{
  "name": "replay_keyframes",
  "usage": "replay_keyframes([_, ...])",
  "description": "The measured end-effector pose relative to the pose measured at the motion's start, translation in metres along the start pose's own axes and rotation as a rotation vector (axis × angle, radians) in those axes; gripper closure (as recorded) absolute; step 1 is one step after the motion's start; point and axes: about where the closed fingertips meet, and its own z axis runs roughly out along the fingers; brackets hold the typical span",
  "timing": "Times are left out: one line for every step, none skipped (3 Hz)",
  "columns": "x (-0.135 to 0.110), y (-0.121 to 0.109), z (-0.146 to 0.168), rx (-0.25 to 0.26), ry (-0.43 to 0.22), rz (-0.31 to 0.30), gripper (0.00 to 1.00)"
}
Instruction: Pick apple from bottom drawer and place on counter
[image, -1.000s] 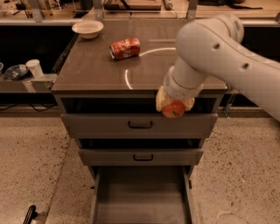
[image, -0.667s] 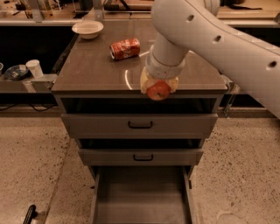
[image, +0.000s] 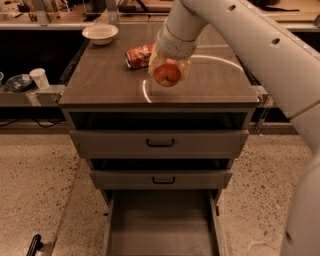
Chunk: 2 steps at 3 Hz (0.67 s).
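Shifted leftward, gripper (image: 169, 70) fingers (image: 153, 62) clasp round apple (image: 167, 75) above glossy counter (image: 110, 82).

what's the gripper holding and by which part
The small round red apple, pinched by its sides in the gripper, above the glossy grey-brown counter.

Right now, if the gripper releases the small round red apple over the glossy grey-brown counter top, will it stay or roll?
The small round red apple, held in the gripper above the grey-brown counter top, is round, so it would probably roll a little. The top looks flat and glossy, so little would slow it. A low, gentle release seems safer.
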Motion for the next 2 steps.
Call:
replay_keyframes([0.042,-0.003,0.016,0.061,0.040,0.165,1.00])
replay_keyframes([0.069,0.012,0.027,0.050,0.059,0.333,1.00])
